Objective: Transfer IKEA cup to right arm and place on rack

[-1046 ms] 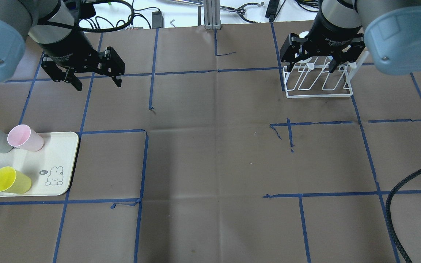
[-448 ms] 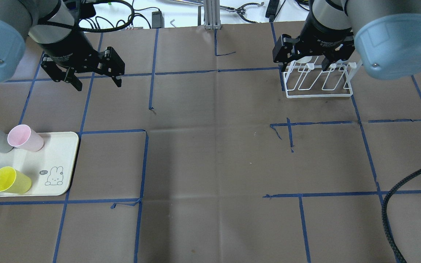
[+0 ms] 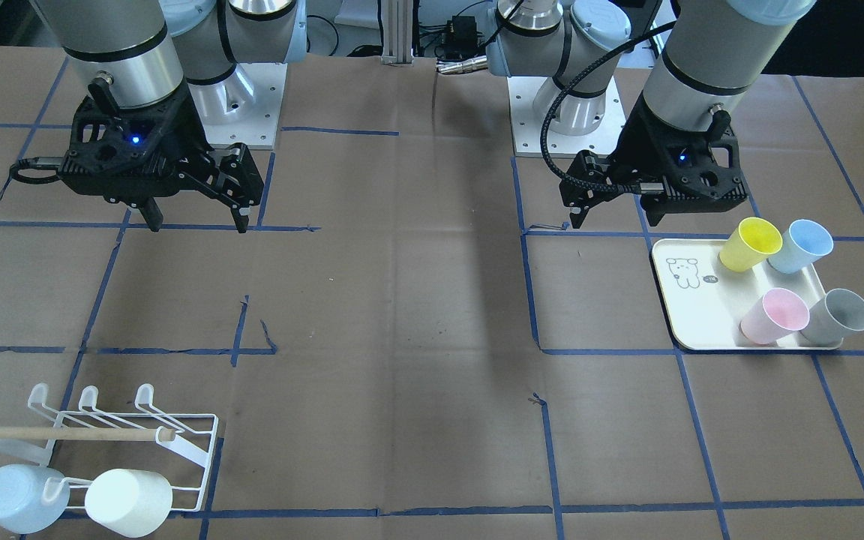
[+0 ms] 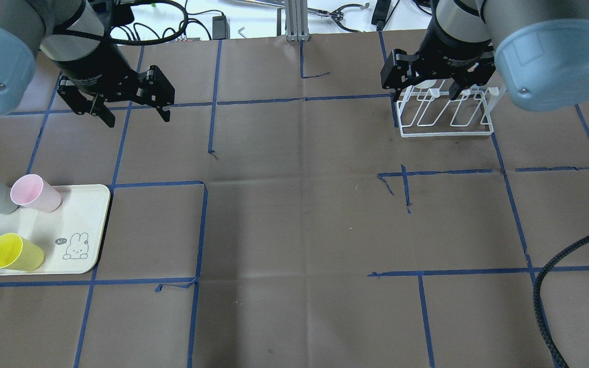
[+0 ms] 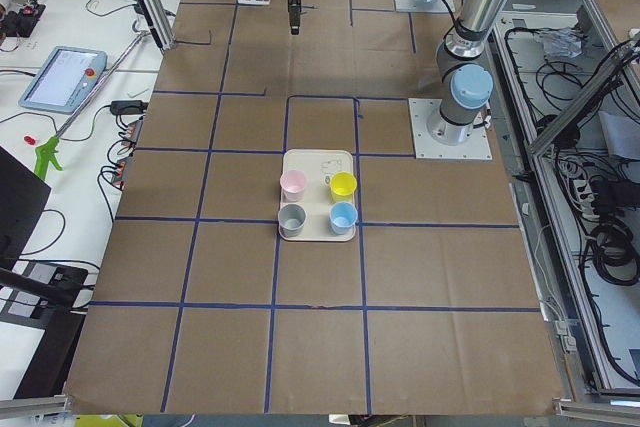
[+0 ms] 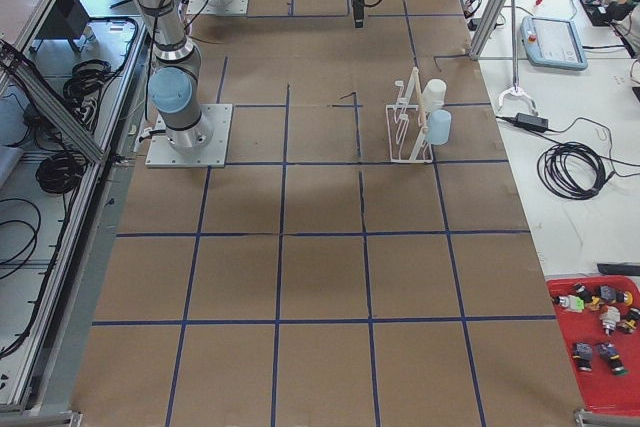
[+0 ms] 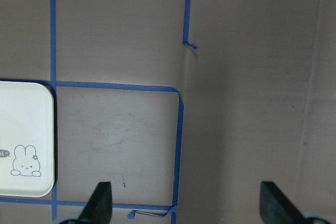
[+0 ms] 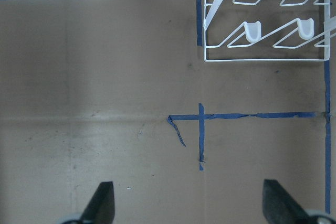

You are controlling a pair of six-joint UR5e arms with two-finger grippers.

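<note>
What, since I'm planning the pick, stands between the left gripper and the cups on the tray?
Nothing visible does. The left gripper hangs open above taped tabletop; only that separates it from the tray and its cups.

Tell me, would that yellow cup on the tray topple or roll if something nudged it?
The yellow cup looks like thin plastic, so it is probably light. It is tall with a narrower base, so a push near the rim would likely tip it. Tapered, it would probably roll in a curve.

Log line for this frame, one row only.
left tool open, empty | right tool open, empty | four cups on tray | rack holds two cups | transfer not started
</note>
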